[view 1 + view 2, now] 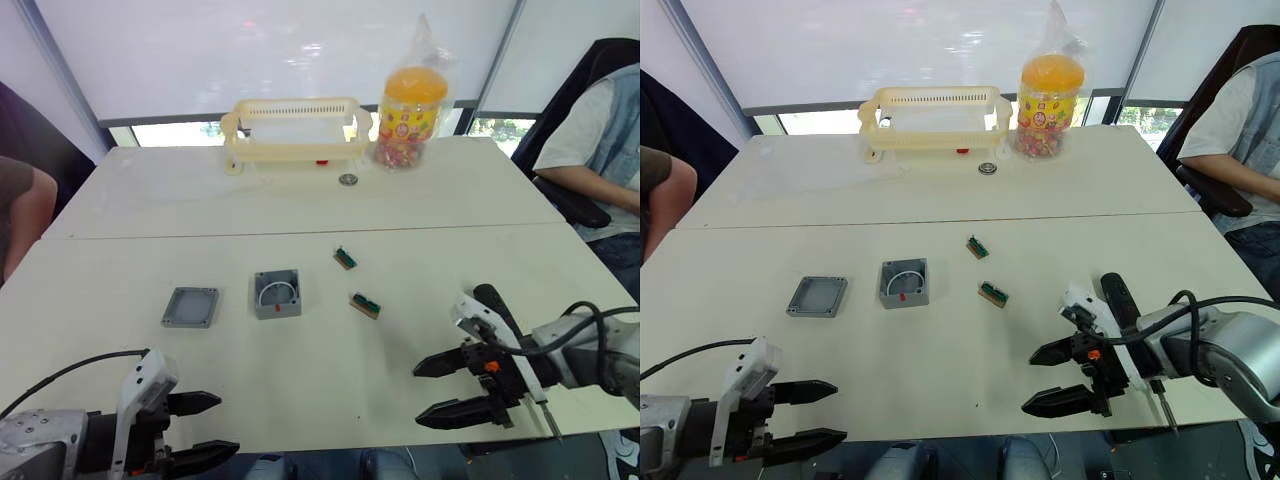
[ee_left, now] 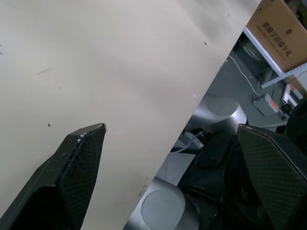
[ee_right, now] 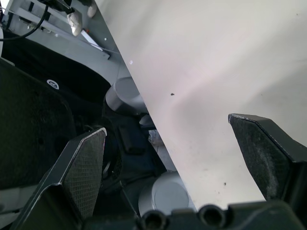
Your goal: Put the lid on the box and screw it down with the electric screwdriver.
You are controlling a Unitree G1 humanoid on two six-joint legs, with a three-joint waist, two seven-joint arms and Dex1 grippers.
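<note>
Left end effector (image 1: 205, 428) and right end effector (image 1: 440, 390): fingers wide apart, empty, at bench (image 1: 300, 360) near edge. Lid (image 1: 191, 307) just beside box (image 1: 277, 293), apart. Electric screwdriver (image 1: 512, 340) under right arm.

Left gripper (image 1: 205, 430) and right gripper (image 1: 437, 390) hover low (fingers spread apart).

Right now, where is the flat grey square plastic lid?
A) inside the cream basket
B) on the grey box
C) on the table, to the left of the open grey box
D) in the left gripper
C: the flat grey square plastic lid lies on the table, left of the open grey box, apart from it.
</note>
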